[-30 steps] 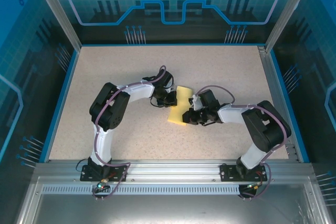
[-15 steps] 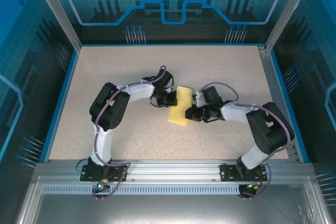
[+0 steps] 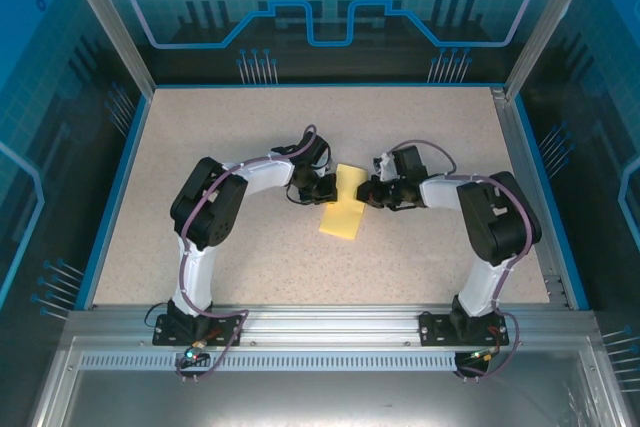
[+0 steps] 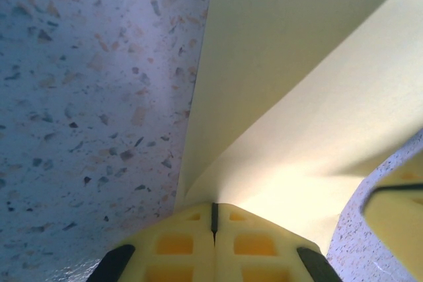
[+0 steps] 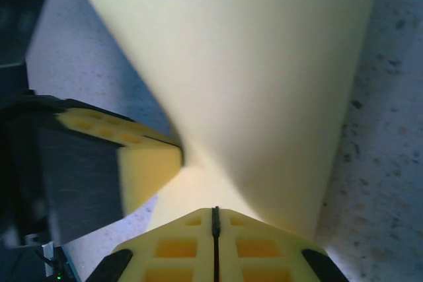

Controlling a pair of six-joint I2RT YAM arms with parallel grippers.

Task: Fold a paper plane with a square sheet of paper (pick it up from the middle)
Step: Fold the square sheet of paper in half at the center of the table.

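The yellow square sheet of paper point(image 3: 343, 209) lies mid-table, bent along a crease, its upper part paler than the lower. My left gripper point(image 3: 328, 188) is at its left edge. In the left wrist view those jaws point(image 4: 213, 208) are shut, and two layers of the paper point(image 4: 297, 97) run out from their tips. My right gripper point(image 3: 368, 193) is at the sheet's right edge, facing the left one. Its jaws point(image 5: 215, 211) are shut with their tips against the paper point(image 5: 251, 84). Whether paper sits between them I cannot tell. The left gripper's fingers point(image 5: 142, 163) touch the sheet close by.
The speckled table point(image 3: 230, 137) has a blue rim, with metal frame posts at the back corners. Both arms bend inward from their bases at the near edge, elbows out to the sides. A finger of the right gripper point(image 4: 396, 216) shows at the left wrist view's lower right.
My right gripper has moved up along the sheet's right edge, from its lower corner to level with the left gripper. The left gripper and the sheet have stayed put.
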